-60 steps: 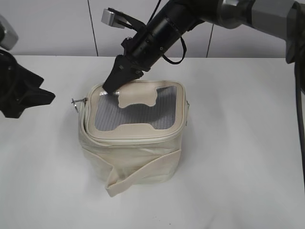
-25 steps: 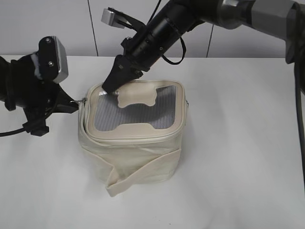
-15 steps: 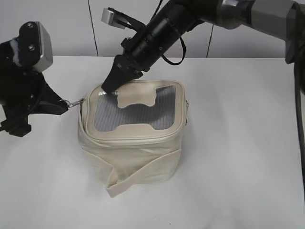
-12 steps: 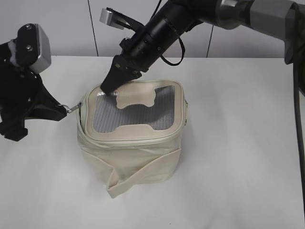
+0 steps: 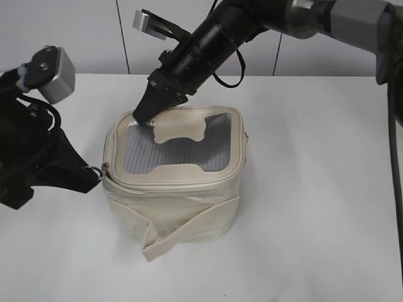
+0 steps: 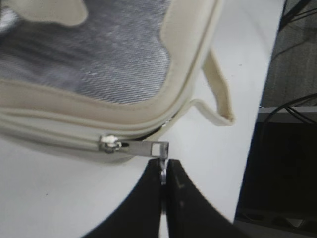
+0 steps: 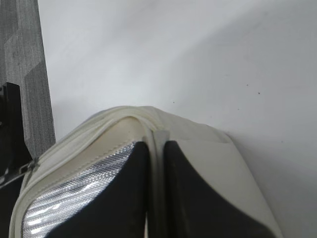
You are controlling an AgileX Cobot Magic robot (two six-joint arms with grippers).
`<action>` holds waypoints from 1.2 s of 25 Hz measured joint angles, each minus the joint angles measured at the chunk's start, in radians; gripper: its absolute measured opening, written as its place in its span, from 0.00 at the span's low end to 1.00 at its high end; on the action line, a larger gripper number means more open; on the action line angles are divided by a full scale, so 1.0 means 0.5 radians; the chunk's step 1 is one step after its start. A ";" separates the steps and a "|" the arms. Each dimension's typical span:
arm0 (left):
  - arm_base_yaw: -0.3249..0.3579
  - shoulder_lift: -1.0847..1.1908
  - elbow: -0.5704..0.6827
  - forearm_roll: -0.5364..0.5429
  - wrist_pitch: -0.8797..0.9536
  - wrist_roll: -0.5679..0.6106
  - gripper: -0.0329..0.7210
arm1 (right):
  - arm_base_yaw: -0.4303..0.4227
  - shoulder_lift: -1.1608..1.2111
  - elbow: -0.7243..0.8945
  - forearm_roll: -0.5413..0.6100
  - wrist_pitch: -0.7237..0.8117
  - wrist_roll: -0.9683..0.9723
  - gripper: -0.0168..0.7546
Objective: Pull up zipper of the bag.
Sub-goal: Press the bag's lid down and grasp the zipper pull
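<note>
Pinching zipper wire ring, left tool; soft cream bag

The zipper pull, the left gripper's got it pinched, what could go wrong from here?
1. The left gripper holds only the thin ring pull, so it may slip out under tension.
2. The slider sits near a lid corner; the zipper may bind on that curve.
3. The right gripper pins just one corner of the bag, so a hard pull could drag or tip it.

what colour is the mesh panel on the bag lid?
Grey, with a silvery sheen: the mesh panel shows best in the left wrist view.
</note>
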 joint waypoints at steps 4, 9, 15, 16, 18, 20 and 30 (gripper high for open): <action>-0.162 -0.053 0.000 0.001 0.052 0.000 0.03 | 0.000 0.000 0.000 0.000 0.000 0.004 0.11; -0.385 -0.100 0.000 0.031 -0.018 -0.004 0.03 | 0.002 0.000 0.000 0.014 0.001 0.010 0.11; -0.680 -0.100 0.004 -0.006 -0.402 -0.006 0.03 | 0.002 0.000 0.004 0.015 0.002 0.010 0.11; -0.719 -0.093 0.005 -0.015 -0.450 -0.006 0.03 | 0.002 0.000 0.004 0.013 0.002 0.010 0.11; -0.771 -0.048 0.005 -0.038 -0.522 -0.006 0.03 | 0.002 0.000 0.004 0.008 0.003 0.010 0.11; -0.797 0.021 0.005 -0.090 -0.535 -0.006 0.03 | 0.002 0.000 0.004 0.006 0.003 0.015 0.11; -0.810 0.086 0.005 -0.155 -0.611 -0.114 0.03 | 0.000 0.000 0.004 -0.009 -0.001 0.332 0.11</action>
